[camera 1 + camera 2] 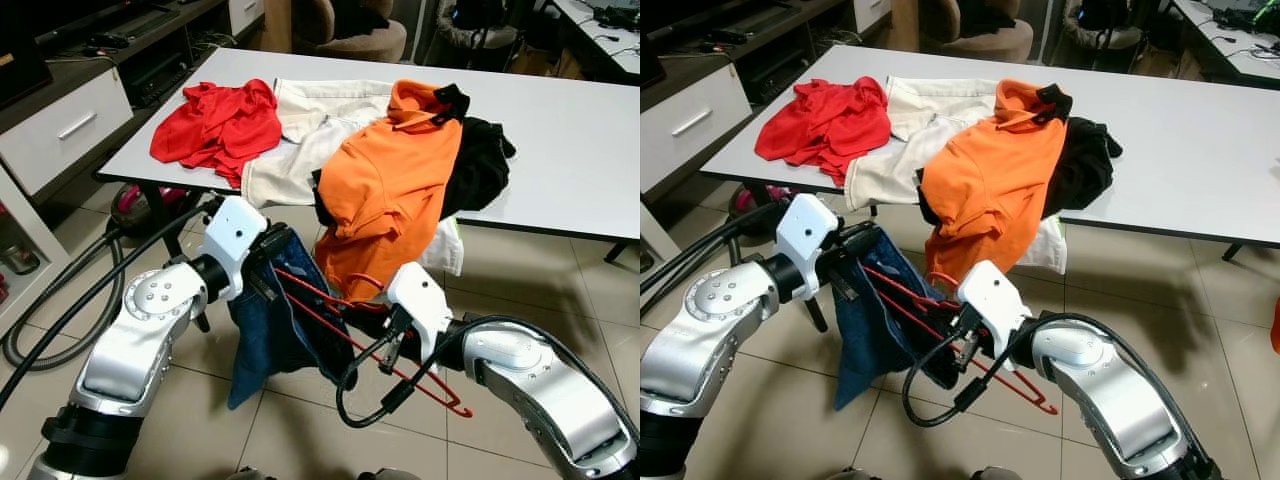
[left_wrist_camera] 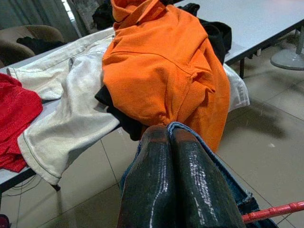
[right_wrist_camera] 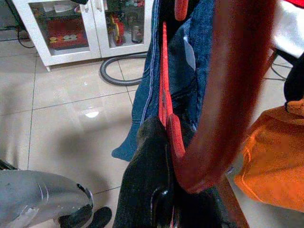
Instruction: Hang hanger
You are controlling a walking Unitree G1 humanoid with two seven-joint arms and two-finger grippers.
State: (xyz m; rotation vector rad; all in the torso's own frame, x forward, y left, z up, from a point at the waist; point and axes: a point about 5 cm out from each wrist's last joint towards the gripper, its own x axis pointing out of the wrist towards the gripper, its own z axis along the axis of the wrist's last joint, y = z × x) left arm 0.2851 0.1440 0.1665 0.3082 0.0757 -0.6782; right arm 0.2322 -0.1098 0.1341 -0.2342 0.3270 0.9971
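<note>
Two grippers are used. From the head, the blue jeans are pinched by the left gripper, just beside the right gripper. By the left wrist, its fingers are pressed together on denim. By the right wrist, the red hanger is clamped; it should be slid in slowly, kept level.

You see a white tabletop carrying a red shirt, a cream garment, an orange polo draped over its edge and a black garment. A grey hose curls on the tiled floor.
</note>
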